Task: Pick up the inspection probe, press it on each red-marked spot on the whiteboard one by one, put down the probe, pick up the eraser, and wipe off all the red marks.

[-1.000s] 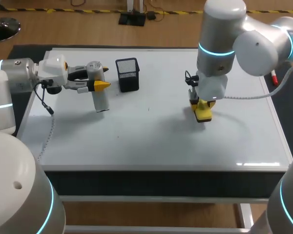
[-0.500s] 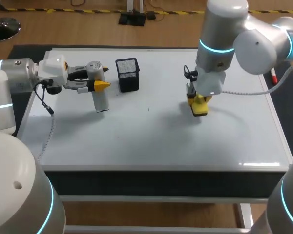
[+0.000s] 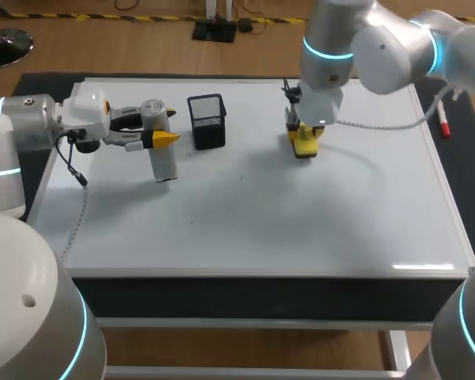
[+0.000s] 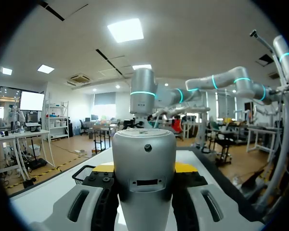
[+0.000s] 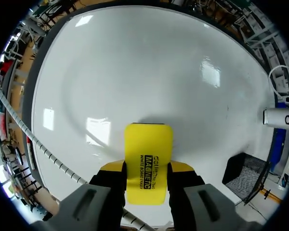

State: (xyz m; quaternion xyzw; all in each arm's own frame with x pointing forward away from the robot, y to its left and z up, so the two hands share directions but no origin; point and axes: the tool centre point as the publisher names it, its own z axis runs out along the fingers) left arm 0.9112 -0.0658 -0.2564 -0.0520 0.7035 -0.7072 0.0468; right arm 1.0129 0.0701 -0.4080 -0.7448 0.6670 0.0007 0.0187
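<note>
Eraser [image 3: 304, 145] sits clamped in downward-pointing right jaws over whiteboard [image 3: 364, 214]; sideways-reaching left jaws clasp probe [image 3: 165, 162].

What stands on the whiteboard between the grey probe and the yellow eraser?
In the head view, a black mesh holder stands between the probe and the eraser, nearer the probe; the rest is bare whiteboard.

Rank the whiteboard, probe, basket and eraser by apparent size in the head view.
1. whiteboard
2. probe and basket: about alike; the probe is longer, the basket wider, so no ranking.
3. eraser: smallest, partly hidden by the right gripper.
</note>
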